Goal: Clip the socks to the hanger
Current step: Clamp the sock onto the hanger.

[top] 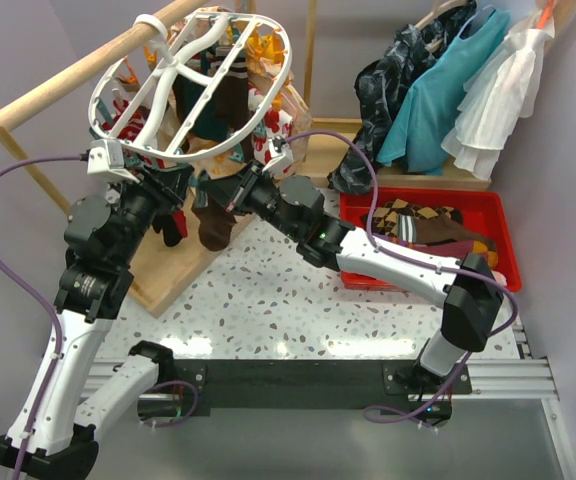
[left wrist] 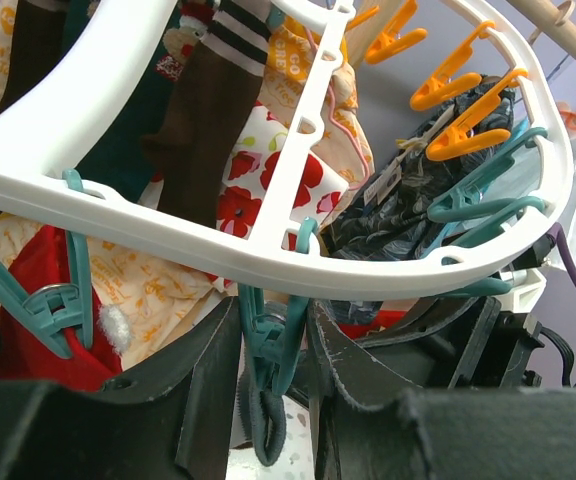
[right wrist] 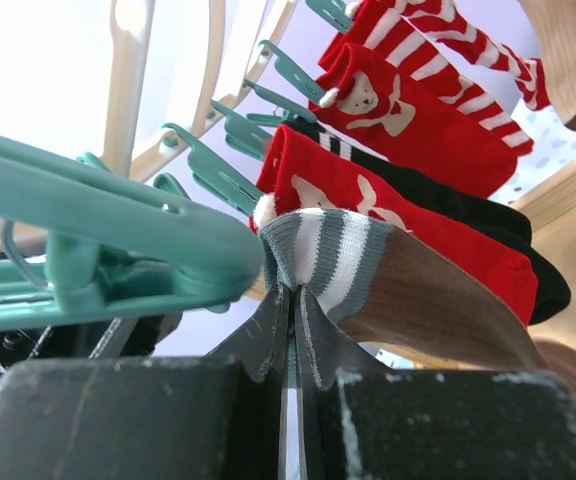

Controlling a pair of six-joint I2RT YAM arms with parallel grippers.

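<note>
The white oval hanger (top: 104,92) hangs from the rail with several socks (top: 223,100) clipped under it. My left gripper (top: 181,182) is below its near rim (left wrist: 168,228). In the left wrist view, the left gripper (left wrist: 273,345) is shut on a teal clip (left wrist: 266,340) hanging from that rim. My right gripper (top: 231,192) is just right of it. It (right wrist: 295,300) is shut on a brown sock with a grey-and-white striped cuff (right wrist: 333,250), held up beside a teal clip (right wrist: 118,240). Red bear-patterned socks (right wrist: 408,110) hang behind.
The long wooden rail (top: 63,88) carries the hanger; its wooden base (top: 173,265) stands on the table. A red bin (top: 488,212) at right holds more socks (top: 418,225). Dresses (top: 458,90) hang at the back right. Orange clips (left wrist: 448,75) line the hanger's far side.
</note>
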